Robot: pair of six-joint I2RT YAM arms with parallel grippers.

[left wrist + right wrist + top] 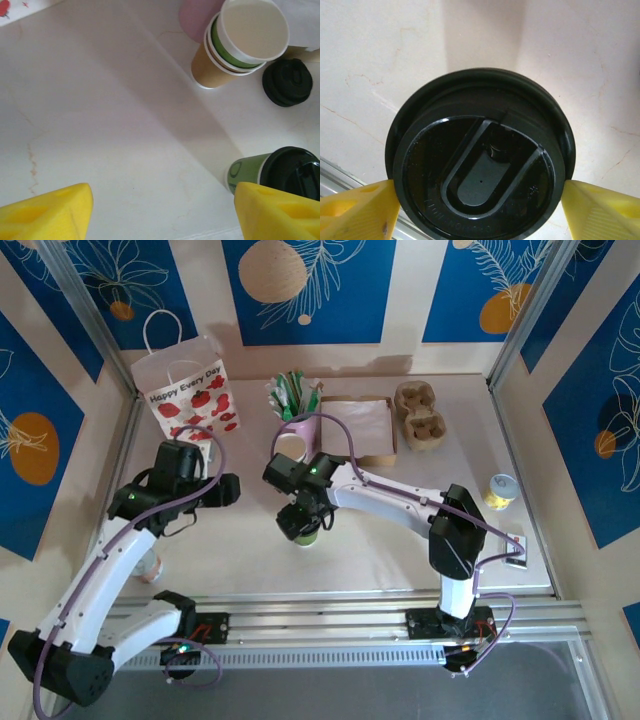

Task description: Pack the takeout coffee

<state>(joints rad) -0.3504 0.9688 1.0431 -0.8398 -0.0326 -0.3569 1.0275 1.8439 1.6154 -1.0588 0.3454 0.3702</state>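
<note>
The takeout coffee, a green paper cup with a round black lid, stands upright on the table near the middle front. My right gripper hangs straight over it, open, with one yellow finger beside each side of the lid's rim. My left gripper is to the left of the cup, open, with nothing between its yellow fingers. In the left wrist view the cup stands just beyond the right-hand finger.
A white gift bag with red print stands at the back left. A tan lidless cup stack and a loose black lid sit behind the coffee. A brown cardboard tray of white paper, a pulp cup carrier and a small yellow tin lie to the right.
</note>
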